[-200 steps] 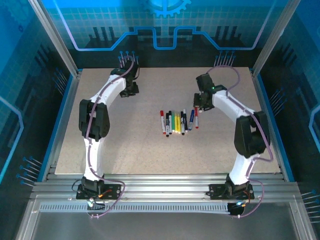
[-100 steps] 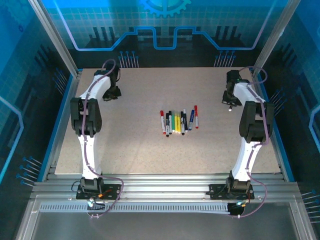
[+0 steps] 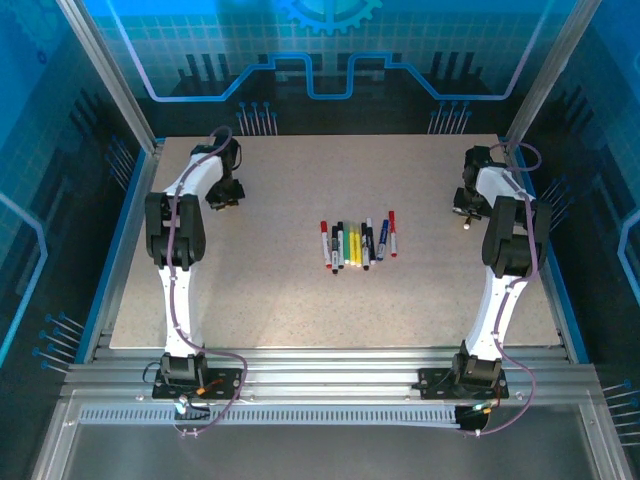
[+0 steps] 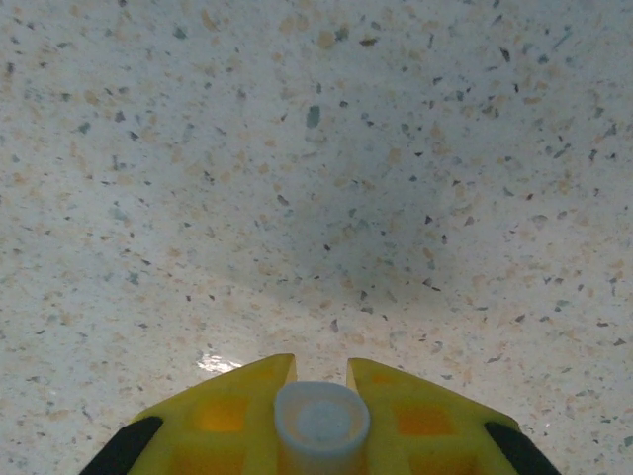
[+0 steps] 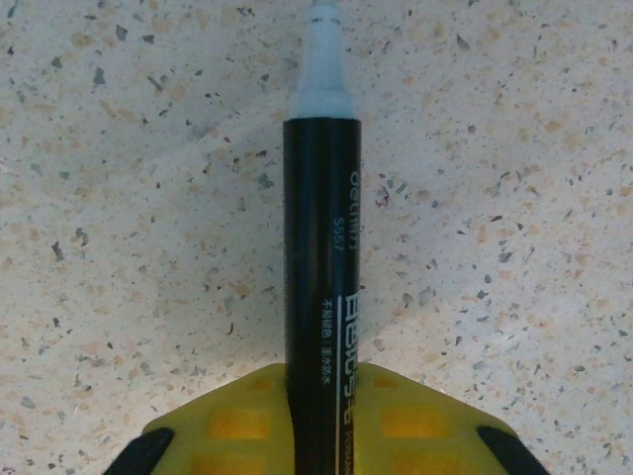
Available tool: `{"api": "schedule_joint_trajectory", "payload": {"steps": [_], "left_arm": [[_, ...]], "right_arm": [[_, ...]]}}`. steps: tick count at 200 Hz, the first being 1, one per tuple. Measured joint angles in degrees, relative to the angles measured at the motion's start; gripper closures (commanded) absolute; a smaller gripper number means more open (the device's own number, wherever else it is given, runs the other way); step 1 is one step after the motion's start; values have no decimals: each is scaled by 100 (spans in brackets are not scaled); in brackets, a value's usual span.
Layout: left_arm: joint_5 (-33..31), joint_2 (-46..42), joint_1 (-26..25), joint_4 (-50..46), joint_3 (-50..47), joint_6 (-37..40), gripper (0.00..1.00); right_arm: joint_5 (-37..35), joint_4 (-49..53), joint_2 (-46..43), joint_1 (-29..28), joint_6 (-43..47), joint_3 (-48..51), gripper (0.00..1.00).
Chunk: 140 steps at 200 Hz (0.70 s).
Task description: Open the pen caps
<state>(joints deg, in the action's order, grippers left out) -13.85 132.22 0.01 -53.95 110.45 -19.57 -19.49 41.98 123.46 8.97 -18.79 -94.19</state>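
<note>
1. Claw, left (image 3: 226,197), far left of worktop (image 3: 290,300): closed on short pale cylinder (image 4: 321,424) seen end-on; cap or pen end, cannot tell
2. Pens (image 3: 357,242), centre: one row, coloured caps (image 3: 323,227) showing, well apart from both claws
3. Claw, right (image 3: 466,212), far right: uncapped dark-barrelled pen (image 5: 321,257) between pads; gripped or loose, cannot tell
4. Handling note: probably a set-down step; bring each piece low and flat before release, so nothing rolls toward the row
</note>
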Motion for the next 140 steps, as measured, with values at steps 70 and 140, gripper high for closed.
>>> {"api": "schedule_joint_trajectory", "payload": {"steps": [70, 140], "left_arm": [[264, 118, 0, 13, -39, -133, 66], [323, 118, 0, 26, -87, -144, 64]], "right_arm": [[48, -22, 59, 0, 90, 105, 73], [136, -22, 59, 0, 87, 105, 68]]}}
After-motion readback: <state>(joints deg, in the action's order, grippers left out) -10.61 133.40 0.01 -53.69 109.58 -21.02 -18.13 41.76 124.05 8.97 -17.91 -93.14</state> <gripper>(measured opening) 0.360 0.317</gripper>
